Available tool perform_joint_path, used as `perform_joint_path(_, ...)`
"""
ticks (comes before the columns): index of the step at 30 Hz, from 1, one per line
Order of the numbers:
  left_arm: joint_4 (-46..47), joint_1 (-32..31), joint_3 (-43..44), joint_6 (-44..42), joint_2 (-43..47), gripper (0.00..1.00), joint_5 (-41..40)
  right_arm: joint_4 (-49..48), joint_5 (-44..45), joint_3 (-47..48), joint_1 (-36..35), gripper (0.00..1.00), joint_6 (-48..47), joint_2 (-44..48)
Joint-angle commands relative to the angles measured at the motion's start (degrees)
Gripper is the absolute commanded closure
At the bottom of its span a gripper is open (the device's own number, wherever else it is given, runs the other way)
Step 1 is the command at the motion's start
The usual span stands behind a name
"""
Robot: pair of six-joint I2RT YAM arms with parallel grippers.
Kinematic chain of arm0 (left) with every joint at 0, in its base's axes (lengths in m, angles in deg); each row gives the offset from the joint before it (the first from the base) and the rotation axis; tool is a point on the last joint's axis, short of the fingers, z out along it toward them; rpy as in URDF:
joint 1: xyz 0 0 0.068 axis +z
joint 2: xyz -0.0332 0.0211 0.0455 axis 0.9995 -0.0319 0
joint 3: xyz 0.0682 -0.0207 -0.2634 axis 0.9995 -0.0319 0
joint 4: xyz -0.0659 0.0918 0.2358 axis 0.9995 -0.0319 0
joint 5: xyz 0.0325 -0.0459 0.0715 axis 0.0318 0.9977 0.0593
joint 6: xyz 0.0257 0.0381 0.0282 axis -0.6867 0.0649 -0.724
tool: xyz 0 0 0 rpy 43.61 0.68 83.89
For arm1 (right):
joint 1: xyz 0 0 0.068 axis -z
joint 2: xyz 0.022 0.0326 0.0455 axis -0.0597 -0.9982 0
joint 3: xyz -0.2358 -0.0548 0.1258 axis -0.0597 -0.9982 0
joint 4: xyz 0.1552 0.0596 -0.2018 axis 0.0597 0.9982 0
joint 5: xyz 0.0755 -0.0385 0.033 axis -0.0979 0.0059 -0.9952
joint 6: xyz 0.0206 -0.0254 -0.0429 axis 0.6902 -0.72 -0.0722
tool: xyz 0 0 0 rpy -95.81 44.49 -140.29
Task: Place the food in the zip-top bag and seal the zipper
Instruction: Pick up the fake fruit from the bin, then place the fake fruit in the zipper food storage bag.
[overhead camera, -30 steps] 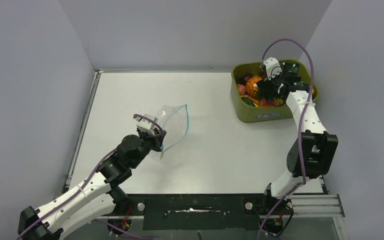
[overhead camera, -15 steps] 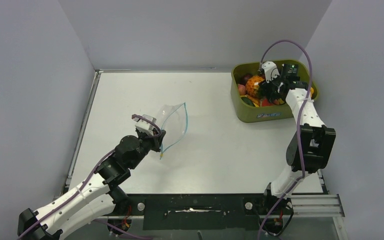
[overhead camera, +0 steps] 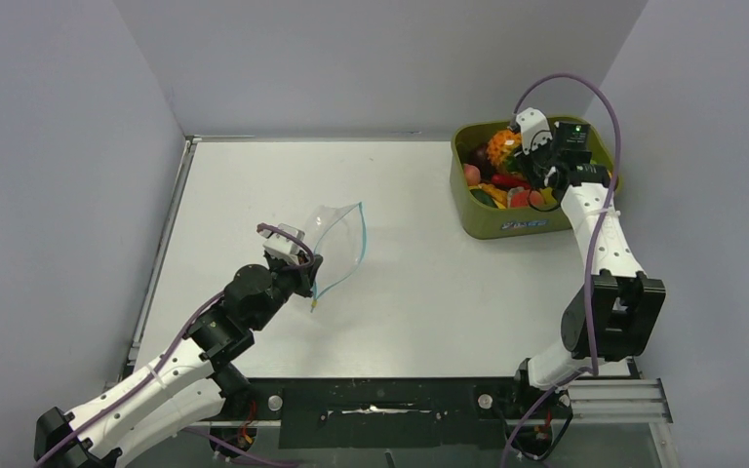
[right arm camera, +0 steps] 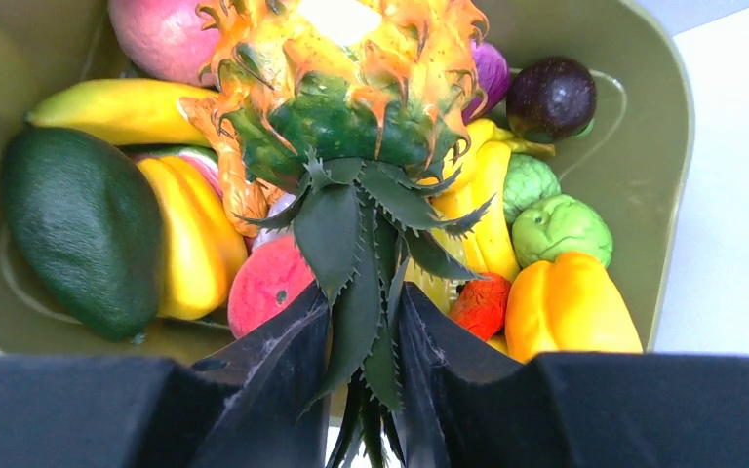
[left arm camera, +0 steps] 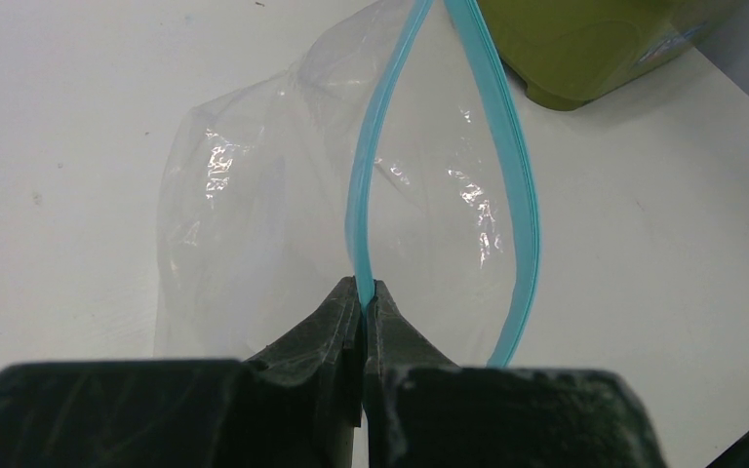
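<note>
Pineapple (right arm camera: 341,88) up front: orange, knobbly plastic skin with a dark green band and a spiky green crown. The right gripper (right arm camera: 363,304) is clenched on those crown leaves, black fingers (right arm camera: 283,361) pressed in from both sides. From above, the fruit hangs at the gripper over the far half of the olive-green tub (overhead camera: 503,225), which sits at the table's far right corner. Below it the tub is packed with glossy toy food: a dark green avocado (right arm camera: 80,234), a banana (right arm camera: 117,107), a yellow pepper (right arm camera: 568,304), a pink peach (right arm camera: 265,285), a small red piece (right arm camera: 479,304), a lumpy pale green one (right arm camera: 558,226) and a dark purple ball (right arm camera: 550,96). Over on the left, the left gripper (left arm camera: 363,292) is pinched tight on one lip of the bag (left arm camera: 244,195), right on the teal zipper (left arm camera: 363,195). The other lip bows away, so the mouth gapes in a teardrop shape. The bag is clear, crinkled film catching glints of light, held above the table left of centre, well apart from the tub. The table (overhead camera: 429,283) is flat matte white, and plain pale grey walls (overhead camera: 371,58) close in on three sides.
</note>
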Motion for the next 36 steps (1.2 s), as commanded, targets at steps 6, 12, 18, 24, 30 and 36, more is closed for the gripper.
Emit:
perform_joint_path(6, 2.1, 0.2, 2.3, -1.0, -1.1, 1.00, -0.7, -2.2, 4.0, 0.9, -6.0, 0.76, 7.4, 8.1)
perform_joint_path(12, 3.1, 0.2, 2.8, -0.9, -3.1, 1.00, -0.1, -3.1, 3.8, -1.8, -11.0, 0.79, 11.1, 15.6)
perform_joint_path(18, 4.7, 0.3, 3.1, -0.5, -5.0, 1.00, 0.7, -4.4, 0.5, -5.6, -15.4, 0.81, 14.0, 22.4)
perform_joint_path(24, 5.8, 0.3, 3.4, 0.5, -7.0, 1.00, 0.2, -5.2, -0.9, -9.6, -23.2, 0.81, 14.1, 27.6)
perform_joint_path(30, 4.8, 0.4, 4.7, 0.3, -8.6, 1.00, 0.3, -6.5, -3.7, -14.3, -30.2, 0.81, 18.3, 31.7)
perform_joint_path(36, 4.7, 0.4, 5.0, 0.1, -8.6, 1.00, -0.2, -7.9, -9.0, -19.6, -38.4, 0.81, 23.0, 34.7)
